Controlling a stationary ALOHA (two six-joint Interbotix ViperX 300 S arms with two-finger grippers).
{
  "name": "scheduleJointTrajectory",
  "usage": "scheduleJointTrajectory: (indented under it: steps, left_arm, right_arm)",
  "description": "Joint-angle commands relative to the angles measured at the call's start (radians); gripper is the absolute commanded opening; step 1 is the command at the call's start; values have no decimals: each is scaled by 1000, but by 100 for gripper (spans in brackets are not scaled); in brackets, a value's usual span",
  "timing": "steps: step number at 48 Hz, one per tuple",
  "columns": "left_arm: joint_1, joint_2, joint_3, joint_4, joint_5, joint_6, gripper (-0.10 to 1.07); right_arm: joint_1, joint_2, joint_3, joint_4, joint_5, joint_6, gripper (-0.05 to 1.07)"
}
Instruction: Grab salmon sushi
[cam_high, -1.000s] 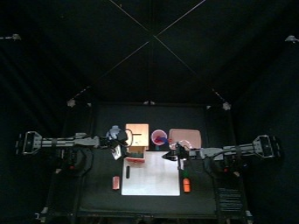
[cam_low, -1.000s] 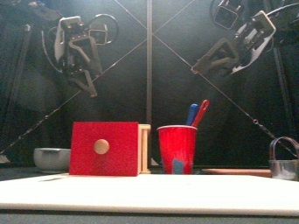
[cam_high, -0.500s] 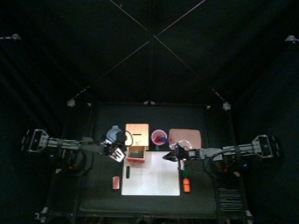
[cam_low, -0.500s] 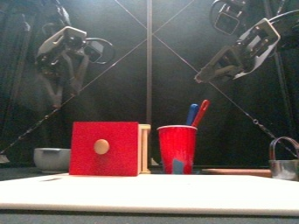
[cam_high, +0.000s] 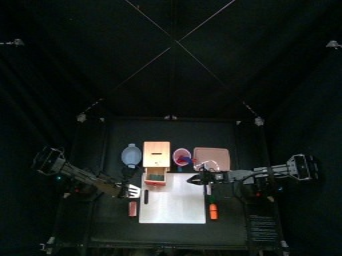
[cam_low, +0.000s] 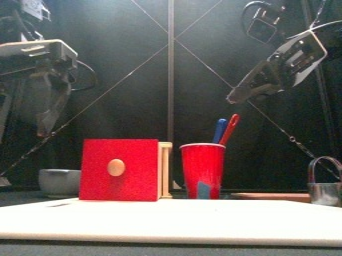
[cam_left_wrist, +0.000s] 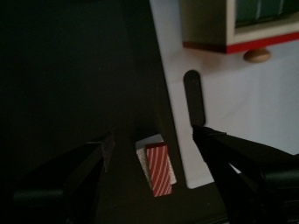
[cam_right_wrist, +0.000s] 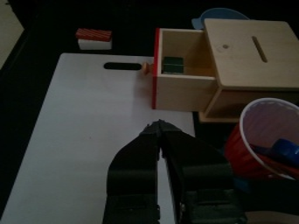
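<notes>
- Swinging off the bowl, left pincer (cam_left_wrist: 146, 156) now hovers spread just behind the salmon sushi (cam_left_wrist: 156, 168), beside the white board (cam_left_wrist: 246, 114) on the counter (cam_high: 120, 225).
- Right pincer (cam_right_wrist: 162, 133) hangs pressed together.
- Risk: jaws catching the board's edge, nudging the sushi away.

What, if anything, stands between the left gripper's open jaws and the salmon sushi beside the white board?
Nothing visible. In the left wrist view the salmon sushi lies uncovered between the open left gripper jaws, just off the white board edge.

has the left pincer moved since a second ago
Yes. In the top view the left pincer has swung from beside the wooden box toward the table's front, now open just behind the salmon sushi.
</notes>
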Motion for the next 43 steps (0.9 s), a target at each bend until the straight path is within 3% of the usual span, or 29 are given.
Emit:
scheduleJointTrajectory:
  steps: [1, 9, 24, 43]
  left_arm:
    - [-25, 29, -35, -38, -3, -8, 103]
    - [-54, 101, -72, -109, -20, -14, 103]
    - [-72, 215, -97, -152, -118, -31, 102]
    - [-72, 225, -72, -183, -118, -58, 95]
  right_arm:
    - [-8, -3, -9, 0, -9, 2, 3]
    - [-8, -3, -12, -2, -9, 2, 3]
    - [-2, -3, -9, 0, -9, 2, 3]
    - [2, -3, -2, 0, -9, 2, 3]
